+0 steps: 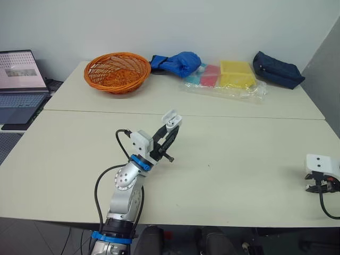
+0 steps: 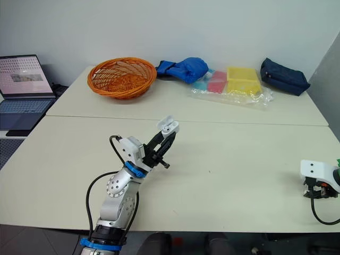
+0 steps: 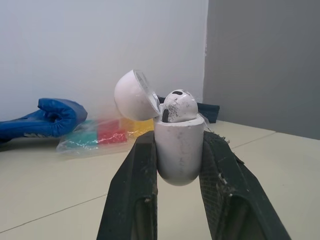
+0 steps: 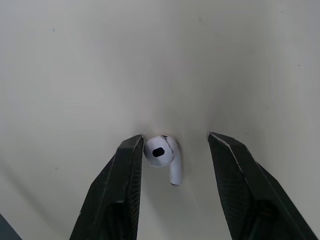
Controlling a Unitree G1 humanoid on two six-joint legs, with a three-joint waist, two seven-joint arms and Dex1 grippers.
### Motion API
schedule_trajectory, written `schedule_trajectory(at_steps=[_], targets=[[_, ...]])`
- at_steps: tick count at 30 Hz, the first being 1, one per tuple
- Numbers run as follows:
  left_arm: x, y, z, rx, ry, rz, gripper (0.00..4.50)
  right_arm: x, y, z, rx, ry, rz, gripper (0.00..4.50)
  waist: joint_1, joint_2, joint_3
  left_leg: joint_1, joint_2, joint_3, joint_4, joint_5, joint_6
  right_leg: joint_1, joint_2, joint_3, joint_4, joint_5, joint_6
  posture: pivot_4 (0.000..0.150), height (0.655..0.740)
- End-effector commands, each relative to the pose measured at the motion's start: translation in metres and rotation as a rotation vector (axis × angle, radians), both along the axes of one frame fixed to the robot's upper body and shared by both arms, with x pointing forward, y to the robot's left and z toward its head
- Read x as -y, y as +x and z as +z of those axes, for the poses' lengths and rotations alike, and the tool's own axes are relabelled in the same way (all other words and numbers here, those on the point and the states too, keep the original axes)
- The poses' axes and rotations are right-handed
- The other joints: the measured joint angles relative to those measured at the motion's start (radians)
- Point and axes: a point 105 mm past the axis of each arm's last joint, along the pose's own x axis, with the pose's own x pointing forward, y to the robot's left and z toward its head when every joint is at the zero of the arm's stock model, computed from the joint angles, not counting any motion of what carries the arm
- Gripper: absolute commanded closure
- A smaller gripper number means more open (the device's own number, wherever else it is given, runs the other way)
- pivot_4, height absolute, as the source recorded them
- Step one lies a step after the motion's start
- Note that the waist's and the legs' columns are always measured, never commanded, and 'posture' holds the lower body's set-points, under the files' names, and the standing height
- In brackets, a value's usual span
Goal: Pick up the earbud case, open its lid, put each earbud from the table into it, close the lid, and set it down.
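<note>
One earbud case (image 3: 179,150), two earbuds, two grippers. The left gripper (image 1: 168,135) is raised above the table (image 1: 239,159), its jaws closed tight on the case, one black finger pressed to each side. The case is white with a rounded bottom, flecked with grey scuffs, standing upright between the jaws. Its domed lid (image 3: 132,95) is hinged back and open. The first earbud (image 3: 178,106) sits in the case, its speckled white head with a dark oval vent poking above the rim.

The right gripper (image 4: 175,139) points down at the tabletop, jaws partly open and holding nothing. The second earbud (image 4: 162,152) lies on the table between them, close against one finger (image 4: 122,190) and well apart from the other. It is white with a black oval vent and a short stem.

The surface is two cream tabletops pushed together. Beyond the left jaws, at the far edge, sit one orange wicker basket (image 1: 117,71), one blue glove (image 1: 175,62), one clear plastic bag (image 1: 226,79) of teal, red and yellow items, and one navy pouch (image 1: 277,69). One open laptop (image 1: 21,85) stands on a separate desk. The wall behind is white.
</note>
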Motion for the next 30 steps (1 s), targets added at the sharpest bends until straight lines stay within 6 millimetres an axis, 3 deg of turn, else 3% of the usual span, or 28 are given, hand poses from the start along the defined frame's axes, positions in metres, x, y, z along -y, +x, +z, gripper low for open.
schedule_trajectory(at_steps=[1, 6, 11, 13, 16, 18, 20, 22, 24, 27, 30], targets=[[0.002, -0.001, 0.016, 0.055, -0.008, -0.004, 3.75, 0.008, -0.007, -0.007, -0.04, -0.016, -0.043, 2.75, 0.0, 0.0, 0.0, 0.0, 0.0, 0.0, 0.0, 0.0, 0.0, 0.0, 0.0, 0.0, 0.0, 0.0, 0.0, 0.15, 0.74], [0.004, -0.001, 0.017, 0.054, -0.011, -0.006, 3.75, 0.004, -0.005, -0.007, -0.034, -0.002, -0.046, 4.12, -0.001, -0.002, -0.001, 0.0, 0.0, 0.0, 0.001, 0.0, 0.0, 0.001, 0.0, 0.001, 0.0, 0.001, 0.001, 0.15, 0.74], [0.004, 0.0, 0.018, 0.056, -0.011, -0.007, 3.75, 0.006, -0.006, -0.004, -0.033, -0.02, -0.018, 4.12, -0.001, -0.002, -0.001, 0.0, 0.0, 0.0, 0.002, 0.0, 0.0, 0.001, 0.0, 0.001, 0.0, 0.001, 0.001, 0.15, 0.74], [0.004, 0.0, 0.018, 0.056, -0.011, -0.007, 3.75, -0.017, 0.007, 0.009, 0.012, 0.049, 0.016, 4.12, -0.001, -0.002, -0.001, 0.0, 0.0, 0.001, 0.002, 0.0, 0.0, 0.001, 0.0, 0.001, 0.0, 0.001, 0.001, 0.15, 0.74], [0.005, 0.001, 0.017, 0.057, -0.01, -0.011, 3.75, -0.075, 0.037, 0.037, 0.134, 0.274, 0.03, 4.12, -0.016, -0.002, -0.001, 0.0, 0.001, 0.0, 0.001, 0.0, 0.0, -0.001, 0.0, 0.002, 0.001, 0.001, 0.001, 0.15, 0.74], [0.007, 0.002, 0.017, 0.059, -0.01, -0.016, 3.75, -0.131, 0.057, 0.067, 0.274, 0.481, 0.111, 4.12, -0.032, -0.001, -0.001, 0.002, 0.001, -0.004, 0.0, 0.0, 0.0, -0.001, 0.002, 0.003, 0.003, 0.004, 0.005, 0.15, 0.74], [0.009, 0.004, 0.02, 0.066, -0.012, -0.022, 3.75, -0.193, 0.075, 0.117, 0.476, 0.802, 0.115, 4.12, -0.037, -0.001, -0.001, 0.003, 0.001, -0.006, -0.001, 0.0, 0.0, -0.001, 0.004, 0.003, 0.004, 0.004, 0.005, 0.15, 0.74], [0.009, 0.006, 0.021, 0.071, -0.012, -0.025, 3.75, -0.224, 0.076, 0.149, 0.543, 0.994, 0.09, 4.12, -0.036, 0.0, 0.0, 0.003, 0.002, -0.009, -0.001, 0.0, -0.001, -0.001, 0.008, 0.004, 0.005, 0.006, 0.002, 0.15, 0.74], [0.009, 0.007, 0.021, 0.07, -0.012, -0.031, 3.75, -0.249, 0.073, 0.172, 0.604, 1.11, 0.105, 4.12, -0.02, 0.001, -0.001, 0.002, 0.003, -0.009, -0.002, 0.0, -0.001, -0.002, 0.009, -0.001, 0.005, 0.005, 0.0, 0.15, 0.74], [0.012, 0.007, 0.022, 0.073, -0.014, -0.052, 3.75, -0.268, 0.075, 0.194, 0.692, 1.236, 0.059, 4.12, -0.002, 0.001, -0.001, -0.004, 0.004, -0.01, -0.002, 0.0, -0.001, -0.004, 0.008, -0.003, 0.003, 0.004, -0.003, 0.15, 0.74], [0.015, 0.007, 0.024, 0.078, -0.021, -0.074, 3.75, -0.281, 0.072, 0.201, 0.715, 1.305, 0.056, 4.12, 0.001, 0.001, -0.001, -0.007, 0.002, -0.007, -0.002, 0.0, -0.001, -0.006, 0.005, -0.002, 0.002, 0.005, -0.005, 0.15, 0.74]])
